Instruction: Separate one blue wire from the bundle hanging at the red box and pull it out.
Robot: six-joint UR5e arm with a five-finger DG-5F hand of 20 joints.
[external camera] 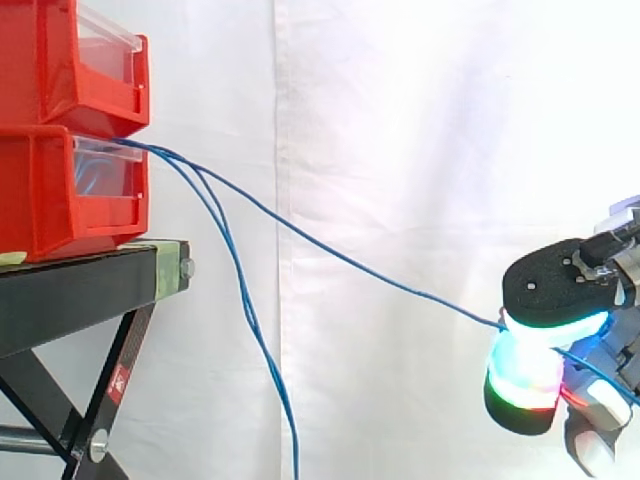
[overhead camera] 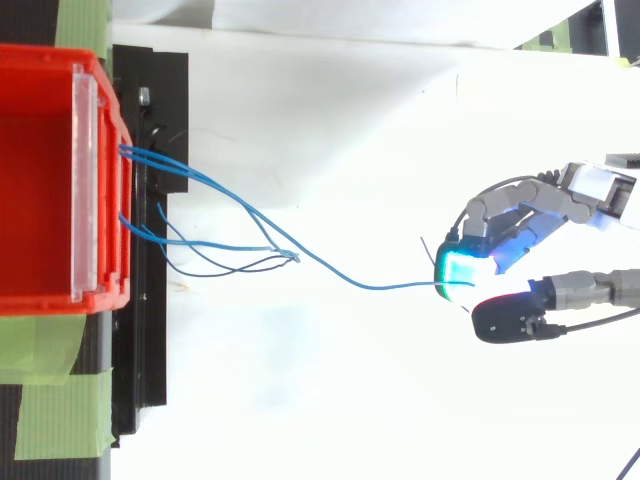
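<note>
- One blue wire (overhead camera: 390, 287) is already singled out. It runs rightward in a nearly straight line, away from the rest of the bundle (overhead camera: 285, 255), which droops down in front of the black stand (external camera: 80, 280).
- Its left end goes into the front of the lower red box (external camera: 60, 200), so to my eye the separating is done and the pull-out is not.
- The hand (external camera: 565, 285) sits far to the right, well apart from the box and lower than it.
- Its fingers are curled, and the glowing pads (overhead camera: 458, 268) are pressed together, pinching the wire's right end.
</note>
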